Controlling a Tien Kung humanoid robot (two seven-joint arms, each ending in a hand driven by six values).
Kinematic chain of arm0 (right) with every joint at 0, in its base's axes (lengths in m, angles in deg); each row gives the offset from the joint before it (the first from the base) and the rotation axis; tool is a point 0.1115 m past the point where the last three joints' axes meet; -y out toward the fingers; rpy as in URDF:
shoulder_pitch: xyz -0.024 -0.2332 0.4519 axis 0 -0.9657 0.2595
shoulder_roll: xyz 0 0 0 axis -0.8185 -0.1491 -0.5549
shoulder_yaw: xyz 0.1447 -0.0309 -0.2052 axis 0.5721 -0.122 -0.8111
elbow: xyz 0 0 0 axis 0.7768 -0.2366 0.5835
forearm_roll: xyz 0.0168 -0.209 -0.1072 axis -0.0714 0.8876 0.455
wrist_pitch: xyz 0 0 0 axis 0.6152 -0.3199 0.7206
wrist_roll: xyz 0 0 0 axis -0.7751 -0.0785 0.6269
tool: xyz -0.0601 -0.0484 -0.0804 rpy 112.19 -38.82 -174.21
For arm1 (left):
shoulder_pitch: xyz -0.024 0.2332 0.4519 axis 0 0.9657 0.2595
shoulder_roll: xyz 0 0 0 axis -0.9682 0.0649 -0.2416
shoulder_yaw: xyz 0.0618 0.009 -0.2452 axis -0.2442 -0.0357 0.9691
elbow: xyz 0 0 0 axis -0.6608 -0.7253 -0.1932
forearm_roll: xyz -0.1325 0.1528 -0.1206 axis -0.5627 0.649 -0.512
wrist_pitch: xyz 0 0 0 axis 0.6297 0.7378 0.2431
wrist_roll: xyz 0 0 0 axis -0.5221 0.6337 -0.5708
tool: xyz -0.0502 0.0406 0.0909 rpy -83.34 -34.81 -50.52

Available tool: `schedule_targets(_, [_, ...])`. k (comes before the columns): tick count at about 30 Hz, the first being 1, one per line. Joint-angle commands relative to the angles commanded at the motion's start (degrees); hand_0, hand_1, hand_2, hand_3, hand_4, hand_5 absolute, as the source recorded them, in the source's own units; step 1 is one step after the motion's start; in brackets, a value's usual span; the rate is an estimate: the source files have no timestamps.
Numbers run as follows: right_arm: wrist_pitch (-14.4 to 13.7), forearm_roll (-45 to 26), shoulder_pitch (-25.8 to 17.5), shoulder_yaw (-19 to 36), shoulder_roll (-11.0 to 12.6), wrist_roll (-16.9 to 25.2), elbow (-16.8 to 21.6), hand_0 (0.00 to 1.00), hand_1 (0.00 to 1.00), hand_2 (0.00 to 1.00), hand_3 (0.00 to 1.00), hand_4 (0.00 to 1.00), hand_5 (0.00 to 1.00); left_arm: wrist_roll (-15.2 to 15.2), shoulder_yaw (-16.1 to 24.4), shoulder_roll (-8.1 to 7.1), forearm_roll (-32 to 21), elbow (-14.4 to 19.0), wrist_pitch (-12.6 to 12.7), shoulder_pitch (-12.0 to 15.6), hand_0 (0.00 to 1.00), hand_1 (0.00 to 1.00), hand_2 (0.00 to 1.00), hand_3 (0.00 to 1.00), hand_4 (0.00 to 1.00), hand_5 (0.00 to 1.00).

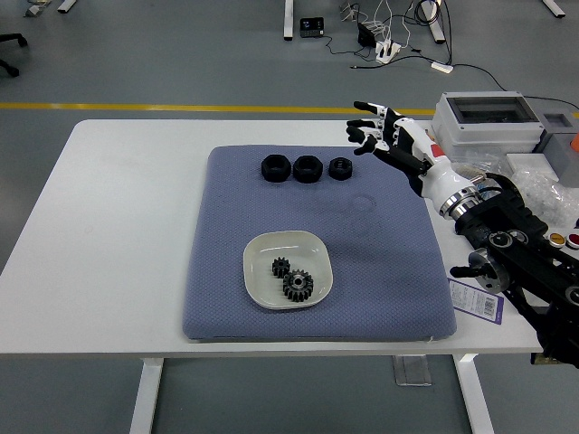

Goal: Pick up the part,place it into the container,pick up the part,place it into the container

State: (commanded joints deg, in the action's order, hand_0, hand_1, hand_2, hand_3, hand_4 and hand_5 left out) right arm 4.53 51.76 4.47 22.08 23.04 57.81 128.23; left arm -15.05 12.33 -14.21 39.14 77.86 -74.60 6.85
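Two black gears, a small gear (280, 267) and a larger gear (297, 286), lie in the white dish (262, 254) on the blue mat (226, 235). Three black ring-shaped parts (306, 167) sit in a row near the mat's far edge. My right hand (380, 131) hangs above the mat's far right corner with its fingers (365, 136) spread, holding nothing. It is well clear of the dish and to the right of the row of parts. My left arm is out of the picture.
A grey electrical box (488, 122), a yellow tape measure (417, 140), bags of small parts (534, 190) and a button box (552, 253) crowd the table's right side. A label card (479, 298) lies at the mat's right edge. The table's left part (118, 226) is bare white.
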Motion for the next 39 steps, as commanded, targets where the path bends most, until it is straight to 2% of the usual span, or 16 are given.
schedule_targets(4, [0.63,-9.68,-4.21,4.43,1.2,1.92,3.51,0.689,0.724,0.794,0.872,0.998,0.65,0.05,-0.58,0.07,-0.32,0.0,-0.14,0.43,0.711,0.629,0.644,0.567,0.619,0.698])
schedule_targets(5, [0.8,-11.92,-4.9,5.24,1.18,1.95,3.91,0.838,0.823,0.895,0.934,0.998,0.722,0.05,-0.64,0.11,-0.37,0.0,-0.16,0.54,0.711,0.632,0.643,0.567,0.618,0.698])
schedule_targets(8, [2.53,-18.05,-8.19,8.58,0.82,0.21,5.68,0.838,0.823,0.895,0.934,0.998,0.722,-0.04,-0.65,0.28,0.06,0.0,-0.32,0.96,0.711,0.632,0.643,0.567,0.618,0.698])
schedule_targets(10, [3.52,-17.34,-9.63,9.71,0.67,-0.45,6.26,0.838,0.823,0.895,0.934,0.998,0.722,-0.11,-0.6,0.3,0.31,0.0,-0.4,1.09,0.711,0.632,0.643,0.567,0.618,0.698])
schedule_targets(11, [4.48,-16.07,-10.82,10.73,0.51,-1.09,6.66,0.993,0.916,0.981,0.998,0.998,0.855,-0.14,-0.51,0.3,0.53,0.0,-0.46,1.17,0.711,0.631,0.642,0.567,0.619,0.699])
schedule_targets(16, [7.43,-12.31,-16.03,15.63,-0.59,-1.52,7.85,0.993,0.916,0.981,0.998,0.998,0.855,-0.12,-0.22,0.31,0.99,0.0,-0.6,1.29,0.711,0.631,0.642,0.567,0.619,0.699])
schedule_targets(17, [7.86,-11.9,-16.76,16.48,-0.91,-1.55,7.91,0.974,0.896,0.916,0.931,0.998,0.998,-0.1,-0.18,0.32,0.99,0.0,-0.59,1.3,0.711,0.632,0.642,0.567,0.619,0.699])
schedule_targets(22, [9.67,-4.1,-19.75,21.58,-2.9,-3.07,7.75,0.974,0.896,0.916,0.931,0.998,0.998,-0.02,-0.37,0.31,0.83,0.0,-0.61,1.06,0.711,0.632,0.642,0.567,0.619,0.699])
schedule_targets(23, [9.79,-3.22,-19.9,21.95,-3.0,-3.23,7.75,0.966,0.878,0.893,0.899,0.998,0.998,-0.02,-0.36,0.31,0.86,0.0,-0.61,1.03,0.711,0.626,0.639,0.567,0.619,0.699])
schedule_targets(27, [10.47,6.03,-21.43,26.04,-3.59,-6.39,8.55,0.966,0.878,0.893,0.899,0.998,0.998,-0.09,0.09,0.25,1.31,0.0,-0.53,1.05,0.711,0.626,0.639,0.567,0.619,0.699])
schedule_targets(31, [11.44,15.56,-22.71,26.8,-3.61,-8.38,9.45,0.978,0.877,0.891,0.892,0.998,0.998,-0.19,0.83,0.34,1.97,0.0,-0.41,1.46,0.71,0.627,0.641,0.567,0.618,0.698])
schedule_targets(34, [11.66,17.57,-23.42,26.69,-3.96,-8.94,9.59,0.978,0.877,0.891,0.892,0.998,0.998,-0.31,1.58,0.44,2.83,0.0,-0.36,1.75,0.71,0.627,0.641,0.567,0.618,0.698])
schedule_targets(39, [10.52,21.16,-24.27,26.79,-4.59,-9.96,9.99,0.981,0.878,0.893,0.896,0.998,0.998,-0.46,2.28,0.56,3.61,0.0,-0.35,1.87,0.711,0.627,0.64,0.566,0.619,0.698])
